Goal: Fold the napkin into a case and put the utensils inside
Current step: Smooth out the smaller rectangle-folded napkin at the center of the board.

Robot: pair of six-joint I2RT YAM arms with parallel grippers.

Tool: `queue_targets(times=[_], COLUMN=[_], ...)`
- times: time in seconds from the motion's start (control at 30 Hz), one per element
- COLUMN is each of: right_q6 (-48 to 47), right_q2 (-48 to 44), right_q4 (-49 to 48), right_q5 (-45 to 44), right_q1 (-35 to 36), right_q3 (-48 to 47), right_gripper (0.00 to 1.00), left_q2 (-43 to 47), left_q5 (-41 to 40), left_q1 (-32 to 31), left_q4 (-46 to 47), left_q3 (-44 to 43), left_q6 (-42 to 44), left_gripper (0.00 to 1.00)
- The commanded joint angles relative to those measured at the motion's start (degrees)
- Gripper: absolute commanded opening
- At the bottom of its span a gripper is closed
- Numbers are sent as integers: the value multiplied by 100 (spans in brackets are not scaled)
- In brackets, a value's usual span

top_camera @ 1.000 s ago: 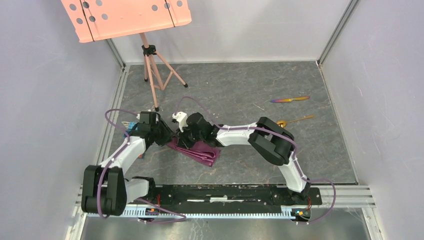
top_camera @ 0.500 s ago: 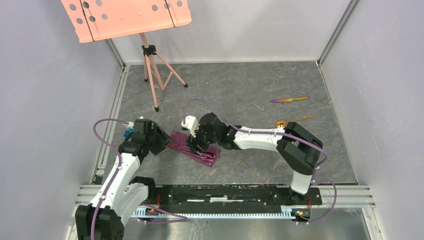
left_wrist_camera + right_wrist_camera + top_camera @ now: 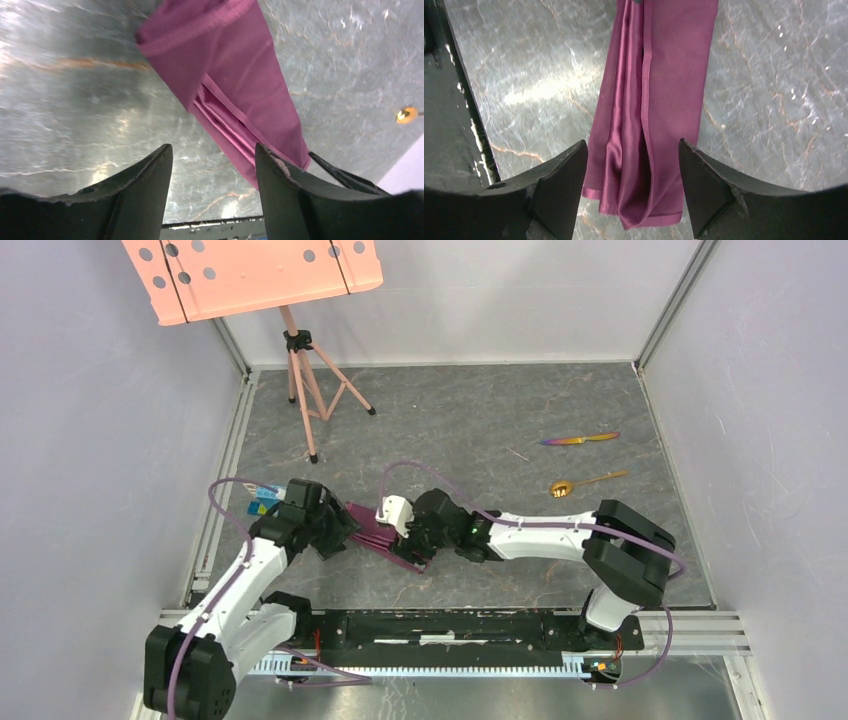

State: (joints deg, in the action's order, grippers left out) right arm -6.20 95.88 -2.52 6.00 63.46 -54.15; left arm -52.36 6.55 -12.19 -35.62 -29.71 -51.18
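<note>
The plum-purple napkin point(image 3: 372, 530) lies on the table as a narrow folded strip, slanting from far left to near right. My left gripper point(image 3: 338, 532) hovers at its left end, open, the cloth point(image 3: 235, 85) lying past and beside the right finger with nothing clamped. My right gripper point(image 3: 415, 540) is over the strip's near-right end, also open. The layered cloth end point(image 3: 659, 100) lies flat below the gap between its fingers point(image 3: 633, 145). The rainbow knife point(image 3: 580, 439) and gold spoon point(image 3: 585, 482) lie far right on the table. The spoon's bowl point(image 3: 406, 115) shows in the left wrist view.
A small blue-and-yellow box point(image 3: 262, 498) sits by the left rail, just behind the left arm. A pink tripod stand point(image 3: 305, 380) with a perforated pink panel point(image 3: 250, 275) stands at the back left. Grey walls enclose the marbled table point(image 3: 480, 410) on three sides.
Both grippers have opened and let go of the napkin. The right gripper slid toward the near right along the cloth, the left shifted slightly toward the near side, and the napkin now lies as a thinner strip.
</note>
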Motion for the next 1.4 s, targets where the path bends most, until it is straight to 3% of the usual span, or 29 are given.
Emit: queue_targets(times=[0.0,0.17,0.27,0.4,0.6,0.8,1.07,1.3,1.37], right_q6=[-19,-142,-211,-200,-158,-144,-254,-383,-359], right_q2=[-340,-606,-727,-647,-418,-302,-323,-224,-265], right_q4=[-622,-1057,-1531,-1862,-2134,-2334,-2472,-2359,-2323], right_q5=[66,57,191,363,571,569,447,376,318], right_q1=[-10,-12,-10,-9,-2,23,50,105,102], right_q3=[515,964,1341,1565,1700,1842,2042,1929,1900], right_gripper=[73,67,61,50,37,23,18,18,18], left_q2=[56,-578,-895,-977,-882,-994,-1377,-1143,-1075], left_q5=[98,31,92,-109,-239,-340,-637,-1199,-1295], left_q1=[-667,-1414,-1604,-1871,-2076,-2171,-2175,-2214,-2207], left_q4=[569,1337,1721,1798,1814,1910,2210,1847,1828], left_q3=[149,138,199,232,513,647,771,914,944], left_q6=[-1047,-1448,-1673,-1938,-2295,-2429,-2309,-2210,-2180], left_gripper=[91,95,90,80,86,84,64,51,40])
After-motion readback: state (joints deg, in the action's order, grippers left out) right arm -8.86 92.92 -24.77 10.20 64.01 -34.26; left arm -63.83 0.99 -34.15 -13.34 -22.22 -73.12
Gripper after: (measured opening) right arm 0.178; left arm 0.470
